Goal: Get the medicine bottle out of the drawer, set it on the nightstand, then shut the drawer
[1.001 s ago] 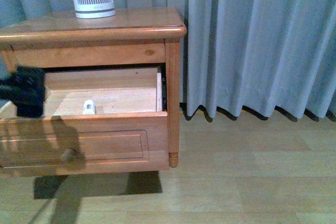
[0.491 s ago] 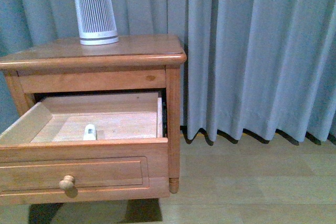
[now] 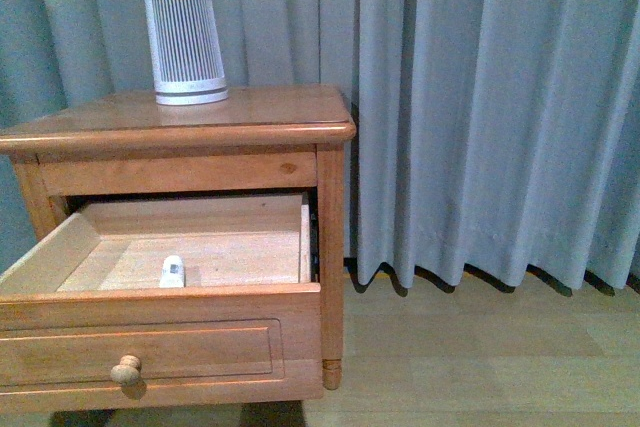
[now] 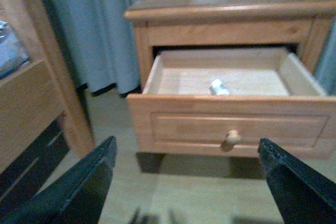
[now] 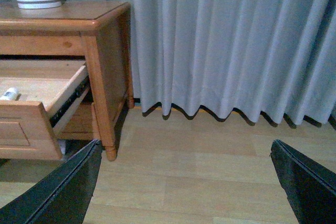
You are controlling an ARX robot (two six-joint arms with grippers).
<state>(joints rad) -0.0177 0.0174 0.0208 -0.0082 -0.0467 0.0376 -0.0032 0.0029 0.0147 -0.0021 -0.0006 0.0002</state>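
The medicine bottle is seen lying ungrasped in the open drawer; left tool and right tool are spread, empty. Reaching in is required next.

Tabletop of nightstand: orange-brown wood, rounded edge, upper left of frame. White ribbed tapered device upright on it, toward back left. Nightstand leg on pale plank floor, lower right of frame.

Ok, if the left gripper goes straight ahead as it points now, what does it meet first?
Probably the front panel of the open drawer, near its knob; the left gripper, open, is apart from it. The medicine bottle lies behind that panel. Depth is unclear.
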